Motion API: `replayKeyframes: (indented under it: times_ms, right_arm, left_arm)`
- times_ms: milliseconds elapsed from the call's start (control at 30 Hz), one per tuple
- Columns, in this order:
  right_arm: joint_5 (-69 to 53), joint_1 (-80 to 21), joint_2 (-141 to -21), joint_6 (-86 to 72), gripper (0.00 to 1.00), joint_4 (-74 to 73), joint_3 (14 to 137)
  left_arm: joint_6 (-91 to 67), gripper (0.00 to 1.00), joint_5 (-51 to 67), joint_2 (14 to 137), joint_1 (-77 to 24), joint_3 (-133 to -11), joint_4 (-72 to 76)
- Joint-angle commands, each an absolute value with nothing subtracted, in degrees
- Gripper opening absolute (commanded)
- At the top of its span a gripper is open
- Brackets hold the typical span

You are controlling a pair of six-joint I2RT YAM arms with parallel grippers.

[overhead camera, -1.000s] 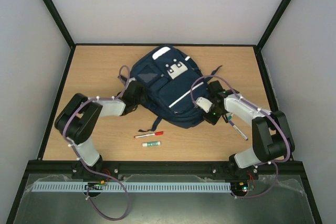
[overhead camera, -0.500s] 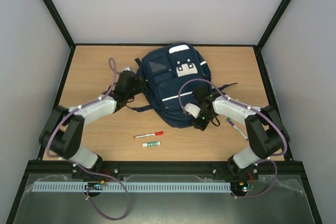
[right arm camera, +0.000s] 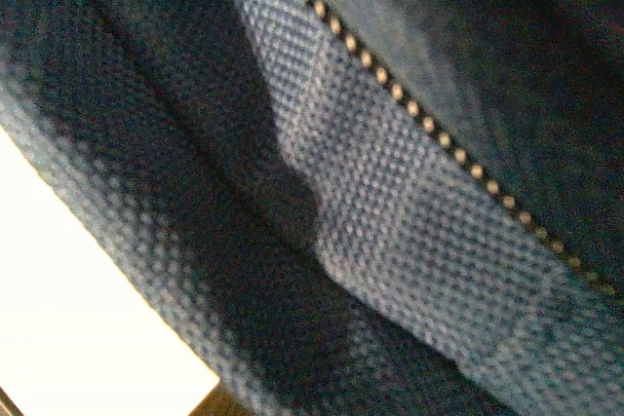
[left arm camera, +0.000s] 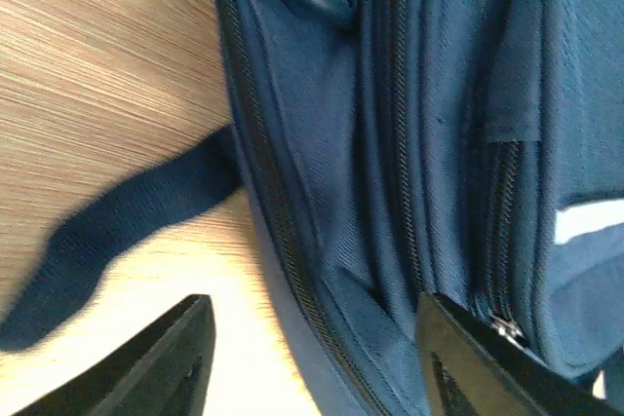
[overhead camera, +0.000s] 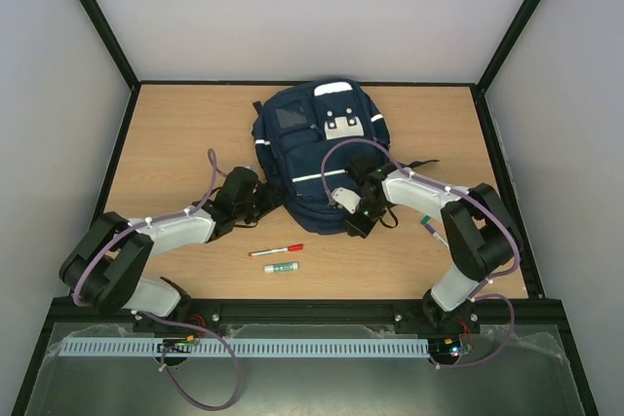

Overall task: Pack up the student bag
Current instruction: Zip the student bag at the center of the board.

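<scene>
Backpack (overhead camera: 304,158) flat — right hand (overhead camera: 357,219) closed, perhaps gripping.

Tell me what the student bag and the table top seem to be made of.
Student bag: woven navy fabric, matte, probably synthetic; weave and zipper teeth show close up.
Table: light wood-grain surface, slight sheen; solid wood or laminate, cannot tell.

Light wooden tabletop (overhead camera: 175,133), dark-rimmed. Student bag (overhead camera: 312,148) lying flat on it, against both the left claw (overhead camera: 263,202) and the right claw (overhead camera: 363,213). Nearside of the left claw, a red-and-white pen (overhead camera: 276,250) and a green-ended white stick (overhead camera: 282,267) (parallel, apart). Outward of the right claw, a second pen (overhead camera: 435,235). Loose navy strap (left arm camera: 117,231) on the wood beside the left claw.
</scene>
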State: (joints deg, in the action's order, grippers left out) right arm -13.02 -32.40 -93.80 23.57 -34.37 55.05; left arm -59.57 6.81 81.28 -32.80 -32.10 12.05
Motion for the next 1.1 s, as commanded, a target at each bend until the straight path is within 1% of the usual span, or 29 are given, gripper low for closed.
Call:
replayKeyframes:
  times_ms: [0, 233, 400, 633, 700, 833, 1067]
  right_arm:
    - [-15.08, -34.24, -95.75, 21.27, 0.01, -33.2, 57.97]
    - [-15.21, -35.16, -96.67, 20.29, 0.01, -33.01, 58.91]
    - [-15.5, -35.15, -96.71, 20.04, 0.01, -33.12, 58.74]
    - [-15.27, -35.2, -96.63, 19.73, 0.01, -33.23, 58.41]
    - [-15.38, -35.24, -96.59, 20.47, 0.01, -34.32, 58.53]
    - [-13.91, -34.88, -96.42, 22.25, 0.01, -36.63, 57.59]
    - [-12.57, -28.54, -95.74, 26.22, 0.01, -41.04, 56.2]
  left_arm:
    - [-66.06, 0.55, 8.01, 81.8, -34.09, -31.75, 16.6]
    - [-70.93, 0.46, 7.74, 86.24, -36.6, -32.43, 18.64]
    - [-73.41, 0.37, 6.59, 88.45, -38.6, -32.93, 19.74]
    - [-74.22, 0.18, 6.28, 90.48, -39.52, -33.29, 21.43]
    - [-73.99, 0.12, 5.16, 89.8, -39.47, -33.19, 20.68]
    - [-72.34, 0.03, 2.01, 87.24, -39.02, -33.2, 17.7]
    - [-69.15, 0.03, 0.75, 83.86, -35.46, -31.93, 14.77]
